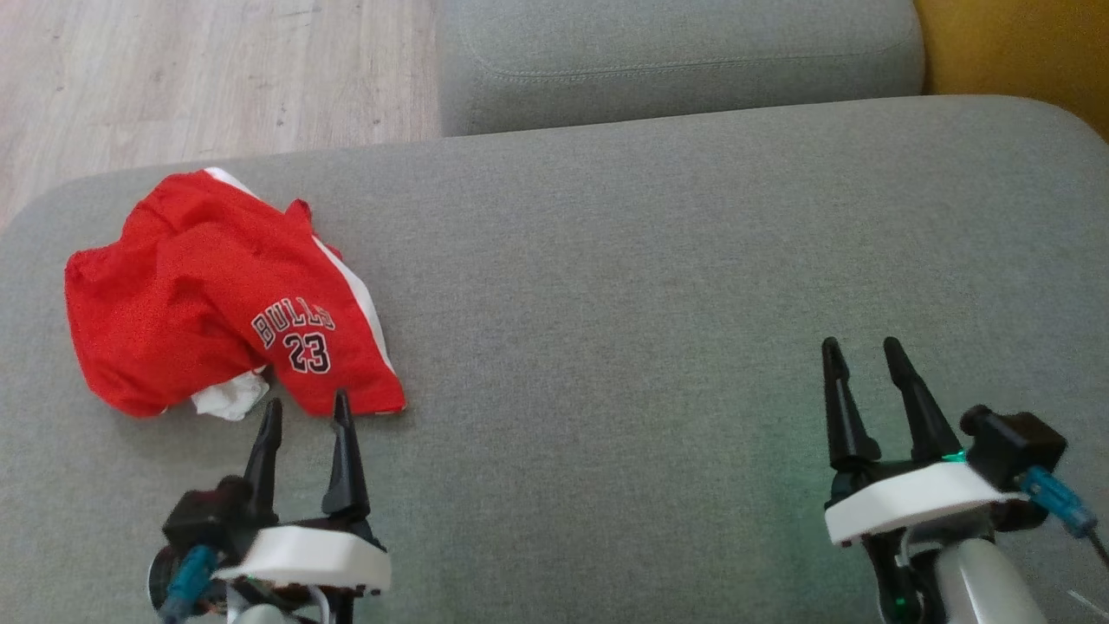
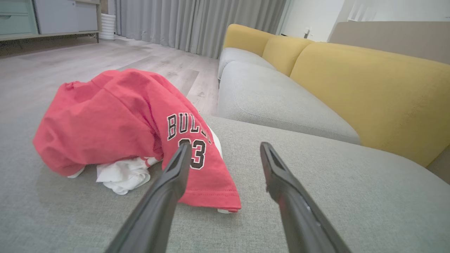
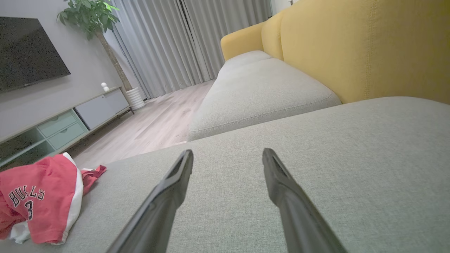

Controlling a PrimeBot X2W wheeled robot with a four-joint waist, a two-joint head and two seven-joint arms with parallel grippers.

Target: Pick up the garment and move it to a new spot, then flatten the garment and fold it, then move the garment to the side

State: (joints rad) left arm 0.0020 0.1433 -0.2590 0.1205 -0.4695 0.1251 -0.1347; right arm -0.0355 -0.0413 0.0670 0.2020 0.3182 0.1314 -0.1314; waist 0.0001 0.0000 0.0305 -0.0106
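Left gripper (image 1: 308,400) spread, overlapping garment (image 1: 199,277) hem — contact unclear.

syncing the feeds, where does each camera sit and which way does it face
Head view: on the head, looking down at the grey sofa cushion; left claw lower left, close to the red garment, right claw lower right, both open.
Left wrist view: on the left wrist, looking low along its fingers at the garment, yellow backrest beyond.
Right wrist view: on the right wrist, looking along its fingers across the cushion toward the curtains.
Shared: both wrist views show the garment's BULLS lettering.
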